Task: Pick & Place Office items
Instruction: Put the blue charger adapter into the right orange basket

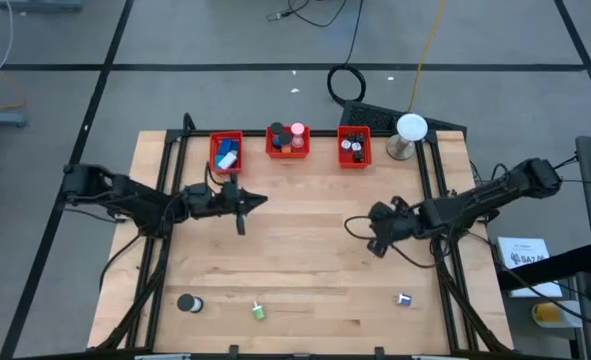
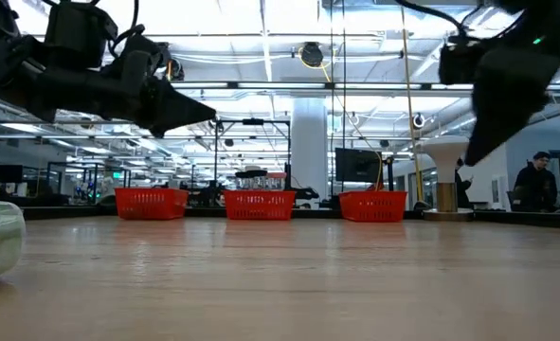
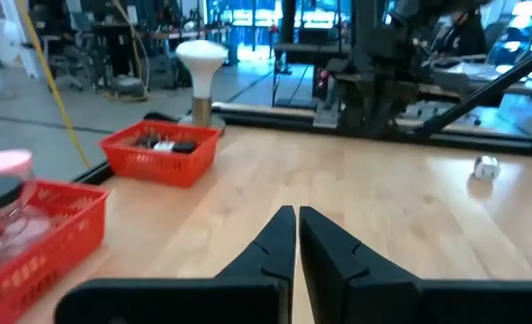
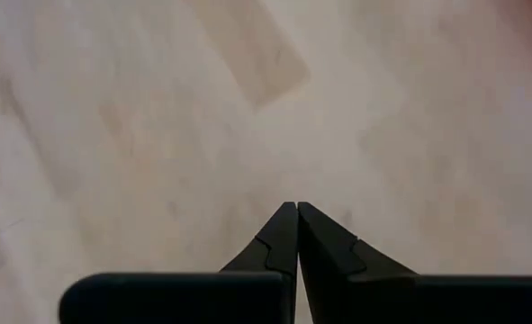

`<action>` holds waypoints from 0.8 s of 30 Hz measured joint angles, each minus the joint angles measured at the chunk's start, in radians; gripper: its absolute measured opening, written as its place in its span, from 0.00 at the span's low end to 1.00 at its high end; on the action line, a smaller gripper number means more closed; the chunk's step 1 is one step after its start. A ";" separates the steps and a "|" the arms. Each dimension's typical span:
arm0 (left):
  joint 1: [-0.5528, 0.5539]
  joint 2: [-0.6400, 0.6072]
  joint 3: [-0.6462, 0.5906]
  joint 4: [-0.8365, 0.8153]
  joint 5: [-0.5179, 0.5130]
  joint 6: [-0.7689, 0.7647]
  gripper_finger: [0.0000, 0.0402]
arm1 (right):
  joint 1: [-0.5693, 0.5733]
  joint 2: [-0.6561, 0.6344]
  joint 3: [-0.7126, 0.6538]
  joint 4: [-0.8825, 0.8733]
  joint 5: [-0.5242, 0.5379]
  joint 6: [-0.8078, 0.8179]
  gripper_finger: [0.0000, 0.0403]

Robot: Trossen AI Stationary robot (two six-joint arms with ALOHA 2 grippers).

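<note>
three items [image 1: 190,303], three red bins [image 1: 226,152]

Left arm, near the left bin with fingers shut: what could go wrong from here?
1. The left gripper is shut and empty; it must reopen before any pick.
2. The black roll, green piece and blue-white piece lie at the table's near edge; a nudge might push them off.
3. The right gripper points toward mid-table, so both arms could crowd there.

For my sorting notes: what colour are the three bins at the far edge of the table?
Red, all three bins; the high view shows this best.
</note>
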 joint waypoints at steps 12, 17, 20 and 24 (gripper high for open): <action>-0.017 0.195 0.178 0.075 0.006 0.052 0.01 | 0.312 0.251 0.268 -0.399 -0.264 0.436 0.14; -0.034 0.293 0.238 0.072 0.037 0.054 0.05 | 0.423 0.352 0.337 -0.403 -0.399 0.543 0.34; -0.046 0.337 0.263 0.073 0.038 0.054 0.06 | 0.482 0.398 0.366 -0.402 -0.451 0.586 0.46; -0.056 0.356 0.281 0.073 0.037 0.055 0.04 | 0.538 0.421 0.376 -0.367 -0.456 0.631 0.60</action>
